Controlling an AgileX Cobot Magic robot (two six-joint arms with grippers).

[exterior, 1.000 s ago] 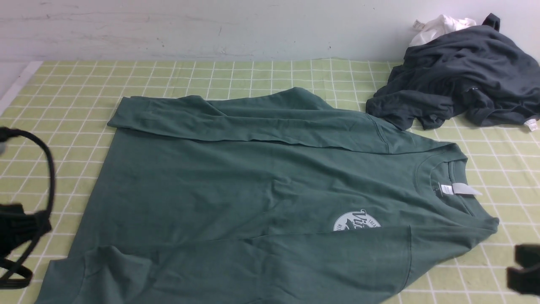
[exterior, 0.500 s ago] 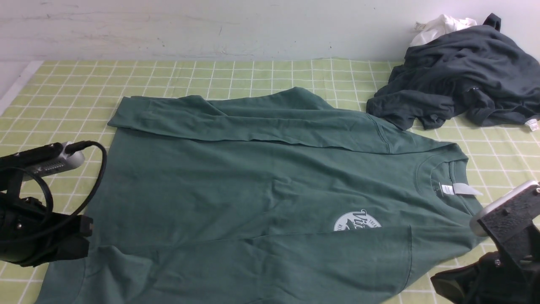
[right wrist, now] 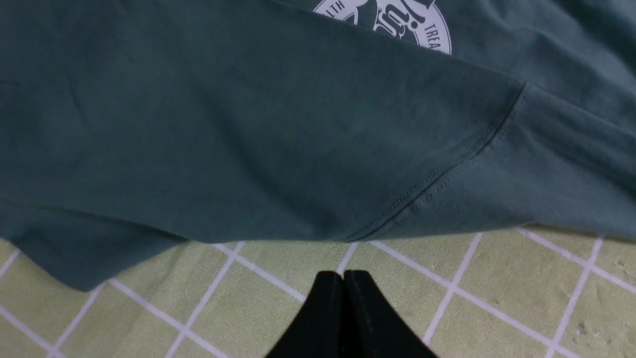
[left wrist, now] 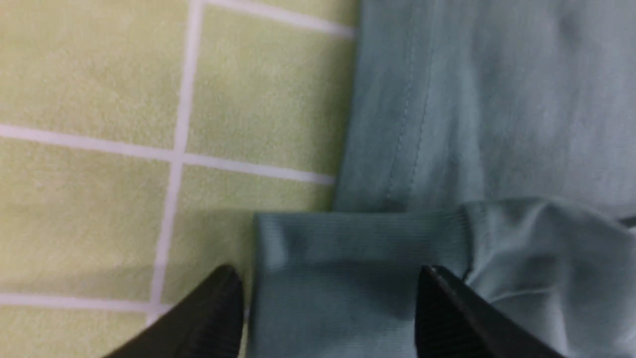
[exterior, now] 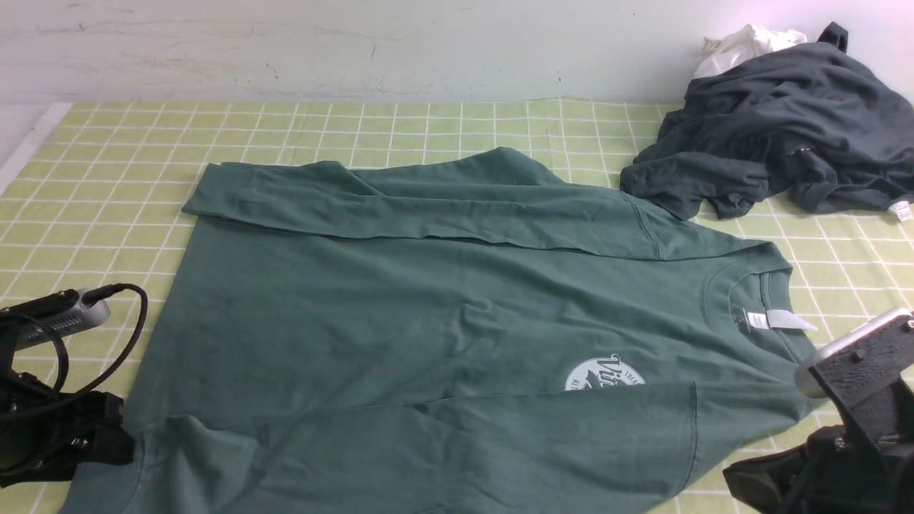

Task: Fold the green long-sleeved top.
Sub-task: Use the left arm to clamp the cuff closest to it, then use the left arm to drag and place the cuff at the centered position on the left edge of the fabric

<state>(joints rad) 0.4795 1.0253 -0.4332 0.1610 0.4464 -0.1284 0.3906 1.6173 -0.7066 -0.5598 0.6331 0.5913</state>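
The green long-sleeved top [exterior: 428, 321] lies flat on the checked cloth, collar to the right, with its white neck label [exterior: 778, 319] and round white logo [exterior: 603, 375] showing. Both sleeves are folded across the body. My left gripper [exterior: 107, 446] is low at the top's near-left corner. In the left wrist view the left gripper [left wrist: 328, 271] is open, its jaws wide apart on either side of the ribbed cuff [left wrist: 348, 248]. My right gripper [exterior: 746, 482] sits at the near right. In the right wrist view the right gripper [right wrist: 343, 273] is shut and empty over the cloth, just short of the sleeve seam [right wrist: 447, 174].
A dark charcoal-grey garment [exterior: 778, 135] is heaped at the back right with a small white cloth [exterior: 746, 43] behind it. The yellow-green checked cloth [exterior: 428, 128] covers the table up to the wall. The cloth's left edge [exterior: 28, 143] runs diagonally.
My left arm came in from the left, dropped toward the near-left cuff, and its jaws opened. My right arm dropped a little and shifted at the near right and has since held still.
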